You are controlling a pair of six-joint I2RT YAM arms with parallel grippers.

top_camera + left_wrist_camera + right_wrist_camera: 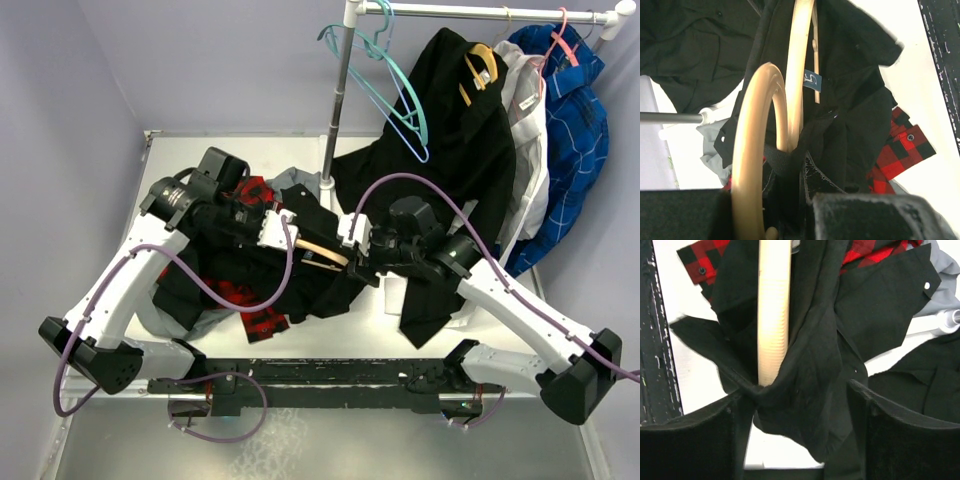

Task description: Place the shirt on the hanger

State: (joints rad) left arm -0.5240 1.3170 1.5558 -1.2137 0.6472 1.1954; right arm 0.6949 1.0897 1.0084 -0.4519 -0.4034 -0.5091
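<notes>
Clamping wooden hanger (752, 150), left pincer (280, 230) nearly closed; right pincer (797, 395) jaws wide around hanger tip wrapped in black shirt (810, 365), seemingly not gripping; shirt draped over hanger above table (340, 338)

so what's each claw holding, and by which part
Left claw grips the hanger at its middle. Right claw holds nothing: open around the shirt draped over the hanger's tip.

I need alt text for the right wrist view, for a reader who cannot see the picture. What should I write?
A tan wooden hanger comes down from the top, its tip wrapped in the black shirt, just above the two dark fingers of the open right gripper. A red plaid shirt and the white table lie behind.
</notes>
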